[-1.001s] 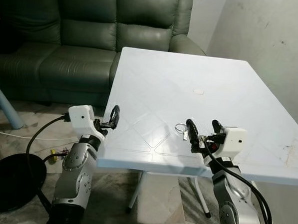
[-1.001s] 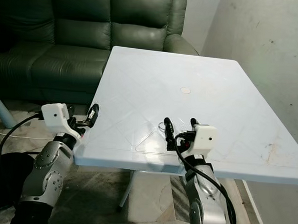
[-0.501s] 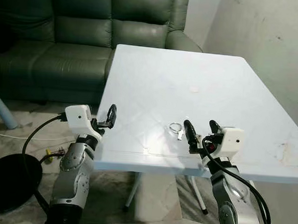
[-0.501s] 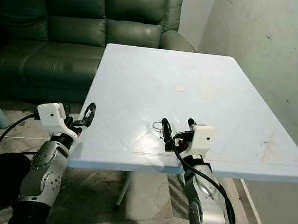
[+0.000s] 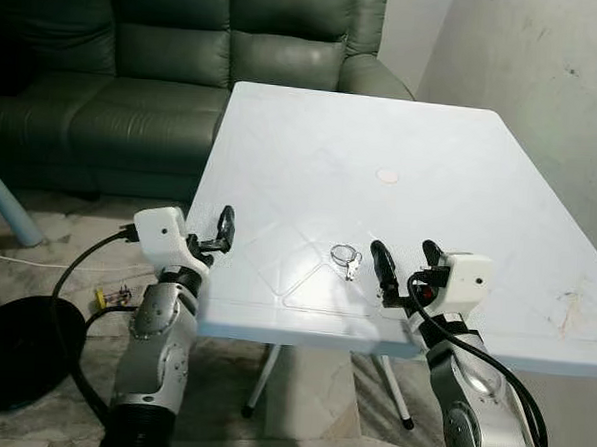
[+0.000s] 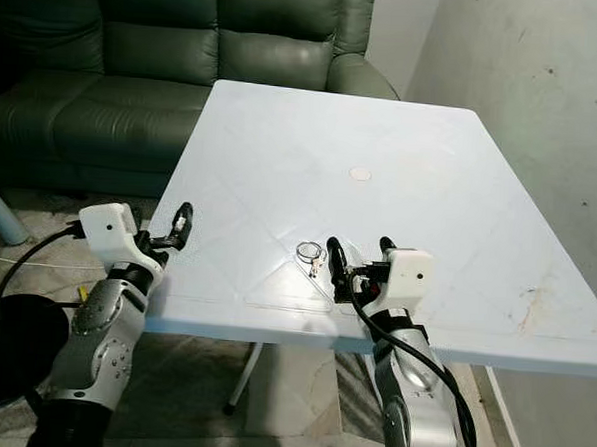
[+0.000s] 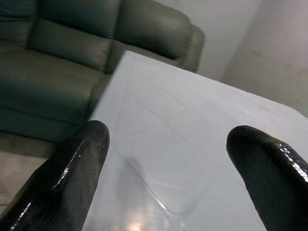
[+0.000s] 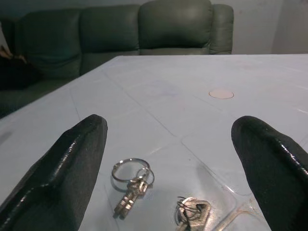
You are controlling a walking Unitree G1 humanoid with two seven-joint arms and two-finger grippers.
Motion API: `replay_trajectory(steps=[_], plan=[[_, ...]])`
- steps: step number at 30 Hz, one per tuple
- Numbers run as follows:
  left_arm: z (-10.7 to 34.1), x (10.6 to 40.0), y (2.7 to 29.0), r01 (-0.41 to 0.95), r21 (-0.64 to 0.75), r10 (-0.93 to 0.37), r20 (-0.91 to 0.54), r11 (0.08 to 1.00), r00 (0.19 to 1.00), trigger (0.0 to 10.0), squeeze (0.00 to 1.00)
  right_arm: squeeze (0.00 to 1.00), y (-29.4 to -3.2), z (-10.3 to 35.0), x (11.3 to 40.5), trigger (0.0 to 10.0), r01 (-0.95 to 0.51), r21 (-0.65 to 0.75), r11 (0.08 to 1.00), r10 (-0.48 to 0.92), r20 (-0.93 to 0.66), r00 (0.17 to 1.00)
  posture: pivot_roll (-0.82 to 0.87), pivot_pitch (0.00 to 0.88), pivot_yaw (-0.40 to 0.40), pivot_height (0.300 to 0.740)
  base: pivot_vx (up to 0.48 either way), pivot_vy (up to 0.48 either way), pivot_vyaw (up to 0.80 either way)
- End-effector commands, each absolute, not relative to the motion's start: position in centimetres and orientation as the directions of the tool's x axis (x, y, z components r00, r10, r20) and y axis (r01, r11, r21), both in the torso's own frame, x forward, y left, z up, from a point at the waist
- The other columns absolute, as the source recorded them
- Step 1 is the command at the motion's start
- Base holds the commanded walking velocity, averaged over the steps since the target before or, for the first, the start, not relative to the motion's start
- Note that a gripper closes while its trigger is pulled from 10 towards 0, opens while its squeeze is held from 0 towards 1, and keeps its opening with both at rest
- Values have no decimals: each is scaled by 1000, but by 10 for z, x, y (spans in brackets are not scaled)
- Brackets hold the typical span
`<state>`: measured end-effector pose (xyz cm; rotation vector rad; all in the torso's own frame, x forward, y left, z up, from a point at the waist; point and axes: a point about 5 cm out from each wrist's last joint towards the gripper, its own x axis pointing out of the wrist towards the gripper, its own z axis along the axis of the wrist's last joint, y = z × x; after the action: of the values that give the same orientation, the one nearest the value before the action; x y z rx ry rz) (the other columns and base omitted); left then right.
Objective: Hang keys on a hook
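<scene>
A dark green leather sofa (image 5: 178, 47) is seen along the far side of the room, just behind a large pale blue plastic table (image 5: 403, 149) with moulded diagonal lines; a small round cap (image 5: 387, 175) is set in the middle of the tabletop. The robot's silver right arm is raised at the near edge of the table, and the right gripper (image 5: 404, 269) is held just above the surface with its two black fingers spread wide and nothing between them; the left gripper (image 5: 223, 228) is held beside the table's near left edge, its fingers likewise spread and empty. The small metal keys on a silver ring (image 8: 132, 180) lie flat on the tabletop, just ahead of the right gripper and apart from both fingers.
</scene>
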<state>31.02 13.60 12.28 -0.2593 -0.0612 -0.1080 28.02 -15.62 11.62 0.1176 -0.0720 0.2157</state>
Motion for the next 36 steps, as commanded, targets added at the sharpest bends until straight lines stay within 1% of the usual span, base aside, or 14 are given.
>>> replay_trajectory(steps=[1, 2, 4, 8, 10, 14, 17, 20, 21, 23, 28, 32, 36], plan=[[128, 308, 128, 169, -232, -151, 94, 958, 984, 10000, 0, 0, -160, 116, 284, 10000, -221, 84, 972, 216, 63, 974, -42, 0, -72, 740, 0, 0, 0], [128, 307, 127, 176, -233, -158, 96, 956, 983, 10000, 0, 0, -161, 116, 285, 10000, -221, 83, 972, 217, 58, 974, -42, 0, -72, 740, 0, 0, 0], [128, 304, 121, 215, -226, -198, 97, 950, 975, 10000, 0, 0, -165, 115, 291, 10000, -227, 17, 974, 226, 27, 974, -39, 0, -73, 740, 0, 0, 0], [129, 303, 119, 234, -223, -217, 99, 946, 971, 10000, 0, 0, -167, 116, 295, 10000, -243, -15, 970, 244, 16, 970, -37, 0, -73, 740, 0, 0, 0], [129, 301, 115, 272, -207, -256, 100, 940, 962, 10000, 0, 0, -169, 119, 306, 10000, -271, -58, 961, 271, -6, 963, -35, 0, -75, 740, 0, 0, 0], [128, 299, 110, 299, -207, -285, 96, 932, 954, 10000, 0, 0, -171, 120, 313, 10000, -313, -81, 946, 311, -26, 950, -31, 0, -79, 740, 0, 0, 0], [129, 295, 102, 347, -201, -336, 89, 916, 938, 10000, 0, 0, -173, 120, 322, 10000, -350, -145, 925, 348, -42, 937, -31, 0, -78, 740, 0, 0, 0], [129, 292, 96, 381, -196, -371, 86, 904, 925, 10000, 0, 0, -175, 120, 327, 10000, -394, -140, 909, 390, -54, 919, -28, 1, -80, 740, 0, 0, 0], [127, 288, 91, 407, -183, -400, 74, 895, 913, 10000, 0, 0, -176, 121, 328, 10000, -460, -123, 880, 456, -56, 888, -26, 5, -79, 740, 0, 0, 0], [126, 286, 88, 425, -177, -420, 68, 888, 905, 10000, 0, 0, -177, 120, 328, 10000, -495, -126, 860, 491, -67, 869, -25, 8, -77, 740, 0, 0, 0], [122, 278, 81, 459, -180, -458, 49, 870, 887, 10000, 0, 0, -185, 114, 332, 10000, -537, -133, 833, 526, -113, 843, -25, 8, -77, 740, 0, 0, 0], [123, 276, 80, 466, -177, -466, 48, 867, 884, 10000, 0, 0, -192, 109, 333, 10000, -544, -168, 822, 524, -150, 839, -24, 20, -71, 740, 0, 0, 0], [123, 275, 79, 471, -185, -472, 41, 863, 881, 10000, 0, 0, -197, 104, 334, 10000, -554, -167, 816, 526, -184, 830, -24, 20, -70, 740, 0, 0, 0]])
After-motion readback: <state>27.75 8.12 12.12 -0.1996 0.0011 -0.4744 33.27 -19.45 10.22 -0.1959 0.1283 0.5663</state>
